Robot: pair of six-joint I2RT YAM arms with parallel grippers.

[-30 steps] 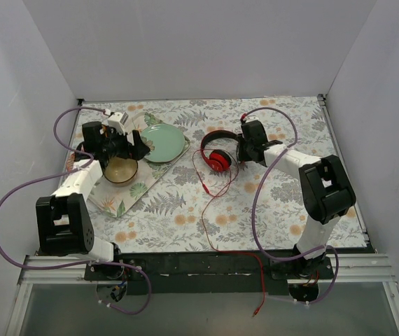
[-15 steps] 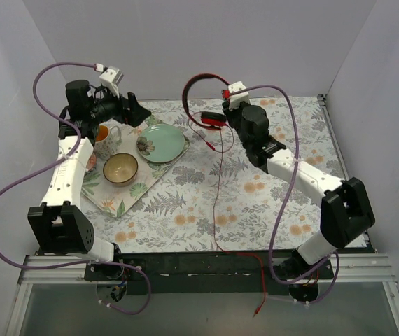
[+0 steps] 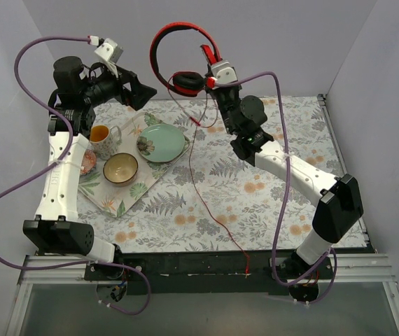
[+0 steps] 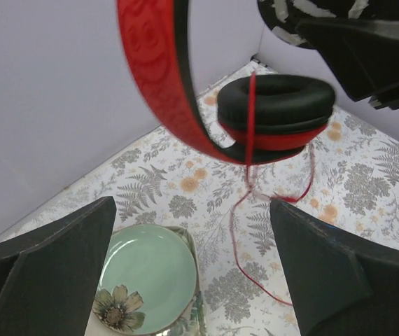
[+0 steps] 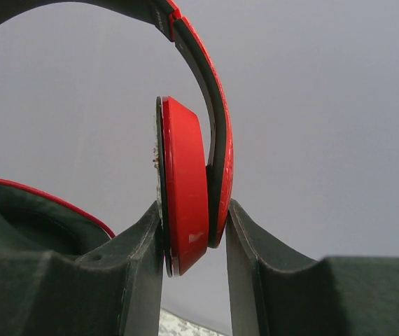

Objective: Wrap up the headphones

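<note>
right end effector [image 5: 194, 231]: jaws narrow, clamped on one red ear cup [image 5: 182, 189] of the red over-ear headphones with black cushions [image 3: 185, 82], pinching the cup and the headband end together. headphones held high above the floral-patterned table [image 3: 269, 203], well clear of it, headband arching up toward the back wall. second cup [image 4: 276, 112] hangs in front of the left wrist camera.

left end effector [image 4: 192, 255]: jaws wide, holding nothing, hovering just beside the headphones, over the pale green round plate [image 4: 147, 280] on the patterned tray [image 3: 119, 203].

long thin red cable [image 4: 251, 91] drops loose from the cup to the table, its far end reaching the near edge. no turns visible around the headband.

judgement: pickup done; wrapping itself not started, so all of the cable is left to wind.
</note>
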